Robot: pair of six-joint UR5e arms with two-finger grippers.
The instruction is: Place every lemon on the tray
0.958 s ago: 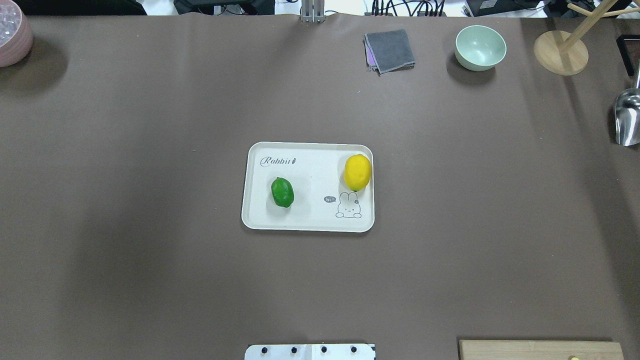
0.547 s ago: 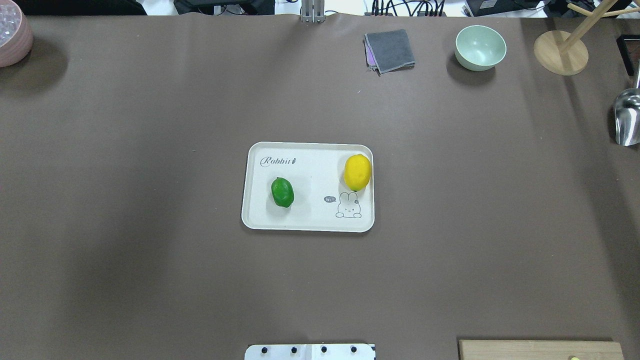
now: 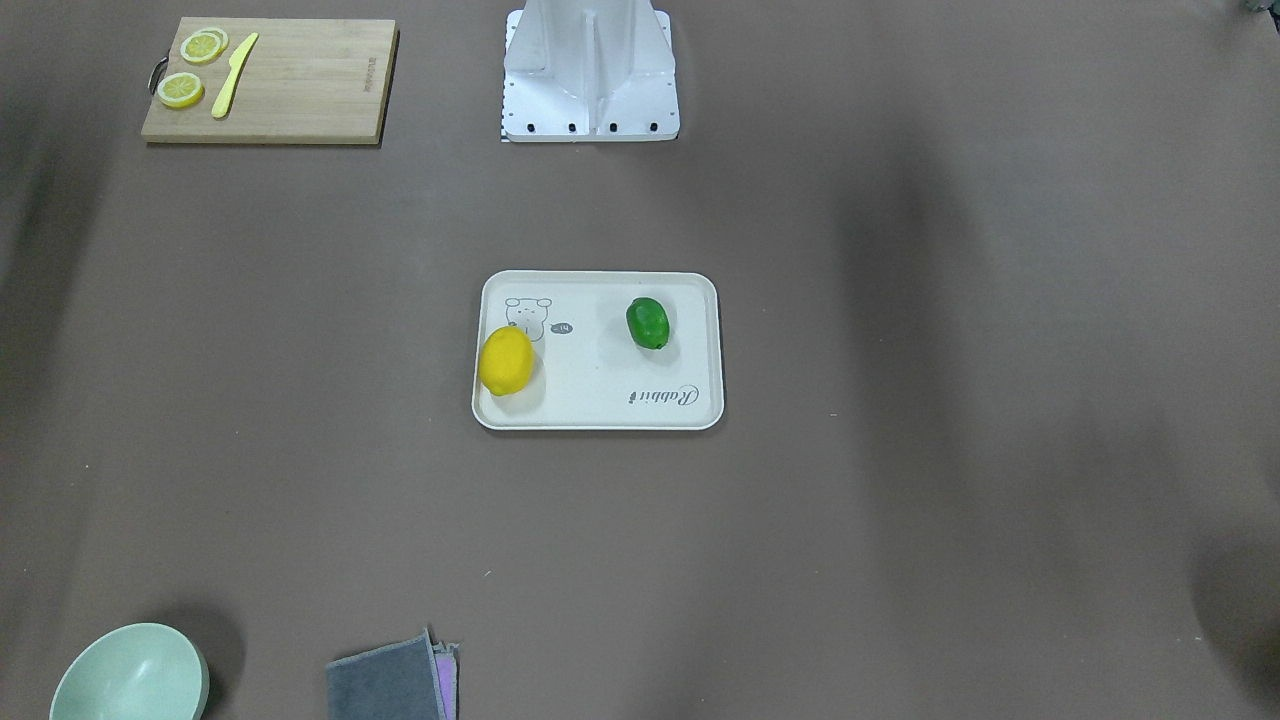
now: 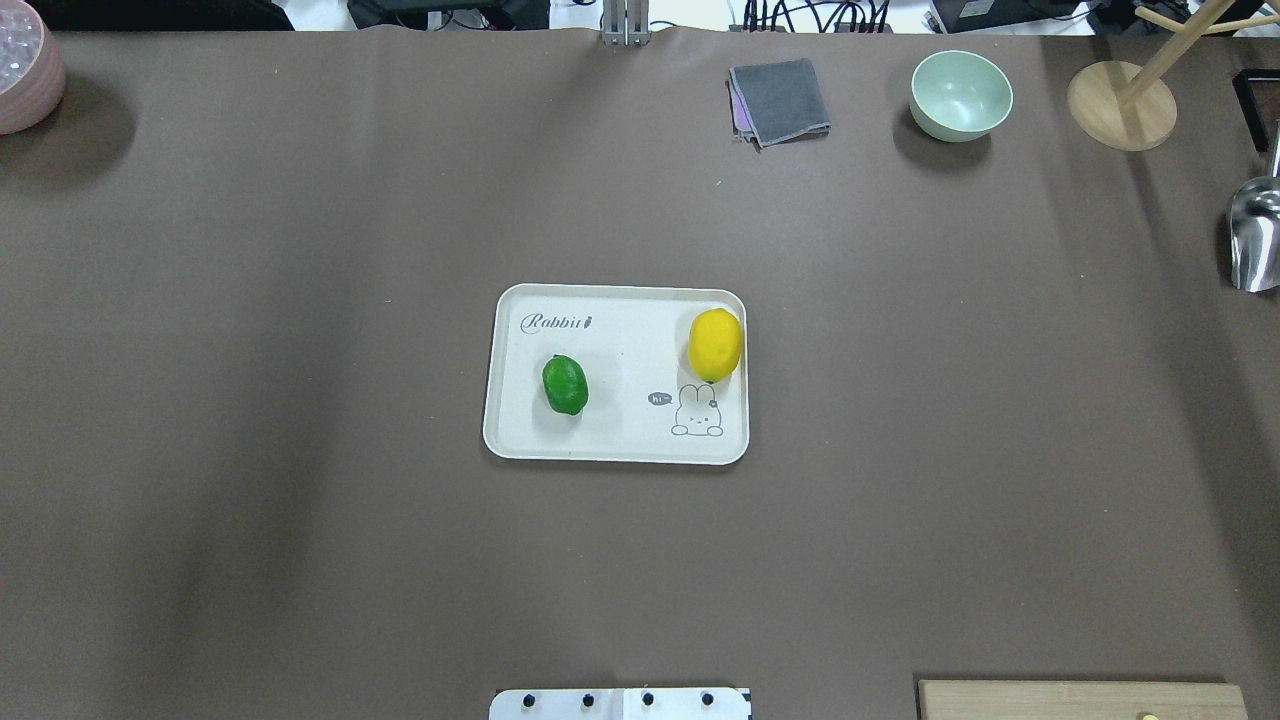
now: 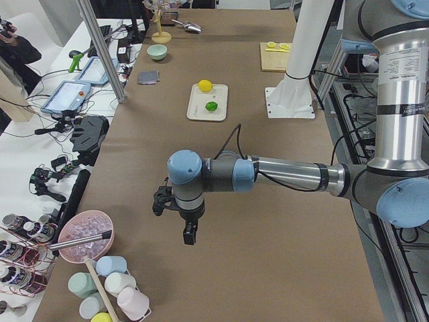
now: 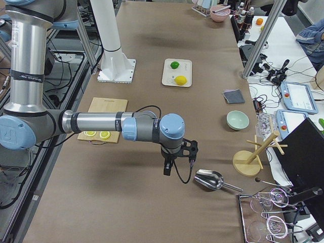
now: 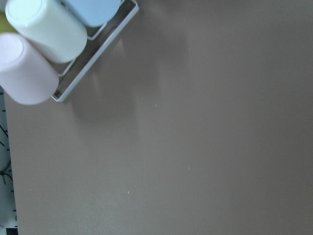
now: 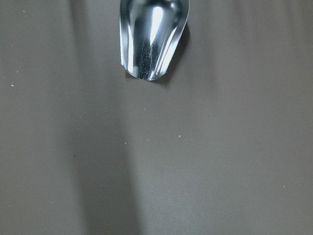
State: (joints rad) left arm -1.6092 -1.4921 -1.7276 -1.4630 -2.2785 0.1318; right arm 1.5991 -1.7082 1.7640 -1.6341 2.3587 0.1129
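Observation:
The cream tray (image 4: 620, 445) lies at the table's middle. The yellow lemon (image 4: 715, 344) rests at its right side above the rabbit drawing, and the green lemon (image 4: 565, 384) lies left of centre on it. Both also show in the front view, the yellow lemon (image 3: 506, 361) and the green lemon (image 3: 648, 323). My left gripper (image 5: 190, 235) hangs over the table's left end, far from the tray. My right gripper (image 6: 167, 169) hangs near the right end. I cannot tell whether either is open or shut.
A cutting board (image 3: 290, 80) with lemon slices and a yellow knife lies near my base. A metal scoop (image 8: 153, 36) lies under the right wrist. A green bowl (image 4: 961, 95), grey cloth (image 4: 780, 100), wooden stand (image 4: 1120, 105), pink bowl (image 4: 25, 65) and cups (image 7: 39, 44) line the edges.

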